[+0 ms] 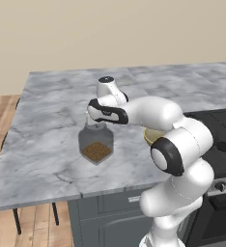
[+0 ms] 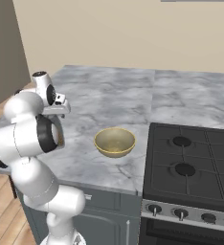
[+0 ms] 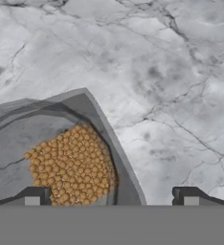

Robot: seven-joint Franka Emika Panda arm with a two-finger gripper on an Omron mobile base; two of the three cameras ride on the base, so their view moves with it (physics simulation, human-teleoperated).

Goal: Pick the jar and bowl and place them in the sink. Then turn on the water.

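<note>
Lower left of hand view, jar sits w/ my gripper fingers spread wide over it, not clamped. Bowl rests mid-frame in right base view, on marble counter.

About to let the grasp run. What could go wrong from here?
1. In the hand view the jar sits off-centre toward one of the open fingers, so closing may shove or tip it.
2. The bowl stands close by, between the jar and the stove; a pushed jar or swinging arm could knock it.
</note>
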